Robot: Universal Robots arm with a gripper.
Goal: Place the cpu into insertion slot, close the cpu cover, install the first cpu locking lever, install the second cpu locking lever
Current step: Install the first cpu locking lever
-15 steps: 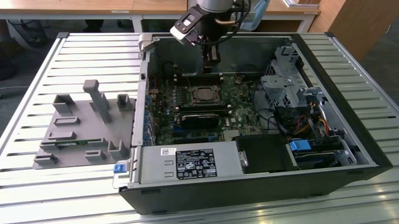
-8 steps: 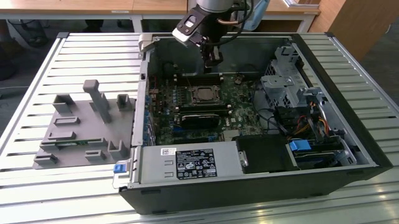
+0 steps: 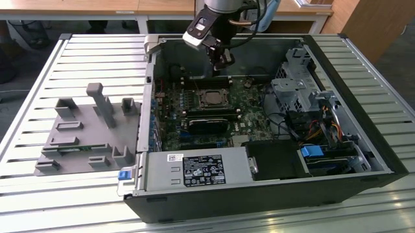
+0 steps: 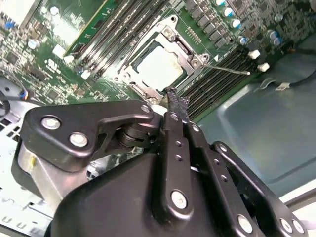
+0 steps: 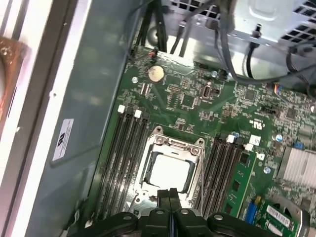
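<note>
Cpu (image 5: 170,174) sits in the insertion slot (image 5: 146,173), cpu cover (image 5: 175,142) down; one locking lever (image 4: 227,69) looks loose; gripper (image 5: 170,193) jaws above the slot, pinched together, empty.

I'm seeing my gripper (image 4: 175,101) all black, jointed link bars (image 4: 98,123) carrying round silver screws (image 4: 178,198); a white-faced block (image 3: 194,35) is sitting on the dark wrist (image 3: 220,9).

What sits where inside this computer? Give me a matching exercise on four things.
1. silvery square cpu chip
2. black robot hand
3. grey plastic holder block
4. round silver coin battery

a. on the slatted table outside the case
b. inside the square silver metal cover frame
c. on the green board, apart from that frame
d. shut, hovering near that frame's edge

Pairs: 1b, 2d, 3a, 4c
</note>
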